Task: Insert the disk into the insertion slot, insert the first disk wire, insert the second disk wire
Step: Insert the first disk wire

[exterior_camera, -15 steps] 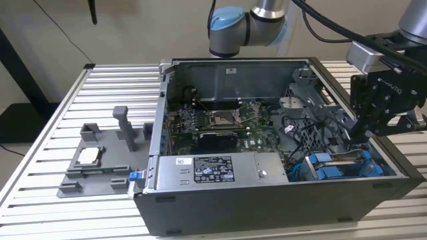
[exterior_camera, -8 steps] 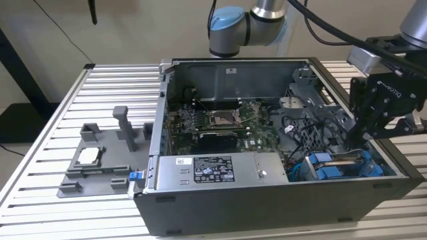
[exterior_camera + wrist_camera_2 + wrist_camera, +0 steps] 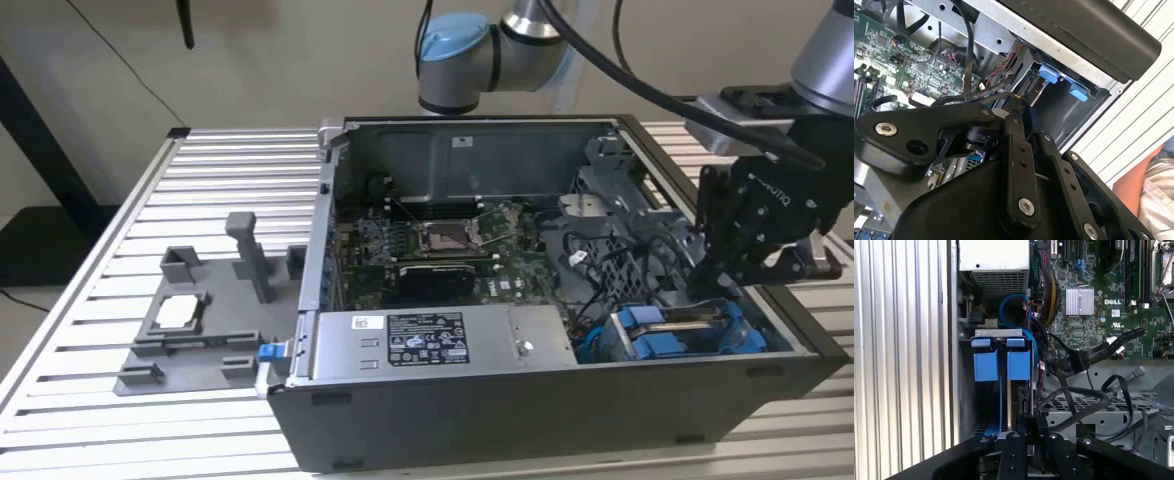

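The disk sits in its blue carrier inside the insertion slot, at the front corner of the open computer case on the exterior view's right. Its blue carrier tabs and its thin edge appear in the first wrist view. My gripper hangs just over that bay, its fingers close together beside the disk's edge. A black disk wire runs in to the fingertips, and the gripper looks shut on its end. The connector itself is hidden.
The case also holds a green motherboard, a grey power supply box and loose black cables beside the bay. A grey fixture tray lies on the slatted table. A person's arm is near the case.
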`<state>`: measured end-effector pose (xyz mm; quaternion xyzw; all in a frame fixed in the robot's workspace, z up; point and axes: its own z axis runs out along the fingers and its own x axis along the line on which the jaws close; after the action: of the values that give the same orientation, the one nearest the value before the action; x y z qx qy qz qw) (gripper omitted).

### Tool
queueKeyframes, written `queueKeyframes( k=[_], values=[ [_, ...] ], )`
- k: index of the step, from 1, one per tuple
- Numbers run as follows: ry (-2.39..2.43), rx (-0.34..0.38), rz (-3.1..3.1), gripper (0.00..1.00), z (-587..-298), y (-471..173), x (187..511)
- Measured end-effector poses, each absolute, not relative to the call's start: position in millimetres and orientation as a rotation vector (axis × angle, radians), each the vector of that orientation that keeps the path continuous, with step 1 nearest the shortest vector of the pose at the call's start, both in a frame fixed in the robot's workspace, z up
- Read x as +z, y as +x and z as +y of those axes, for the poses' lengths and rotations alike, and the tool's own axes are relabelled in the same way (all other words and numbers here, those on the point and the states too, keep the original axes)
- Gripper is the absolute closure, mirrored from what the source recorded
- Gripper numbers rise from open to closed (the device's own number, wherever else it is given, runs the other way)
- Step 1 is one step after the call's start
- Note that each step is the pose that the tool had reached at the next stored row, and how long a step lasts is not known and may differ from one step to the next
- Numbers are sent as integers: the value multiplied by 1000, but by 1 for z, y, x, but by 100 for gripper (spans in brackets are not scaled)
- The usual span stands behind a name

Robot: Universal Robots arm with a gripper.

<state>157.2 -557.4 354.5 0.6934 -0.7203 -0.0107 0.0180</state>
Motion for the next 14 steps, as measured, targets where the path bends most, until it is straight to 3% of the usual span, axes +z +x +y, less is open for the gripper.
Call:
queueKeyframes(
  k=[14],
  values=[
    [2098,-35,-2290,81,-558,164,343]
  ],
)
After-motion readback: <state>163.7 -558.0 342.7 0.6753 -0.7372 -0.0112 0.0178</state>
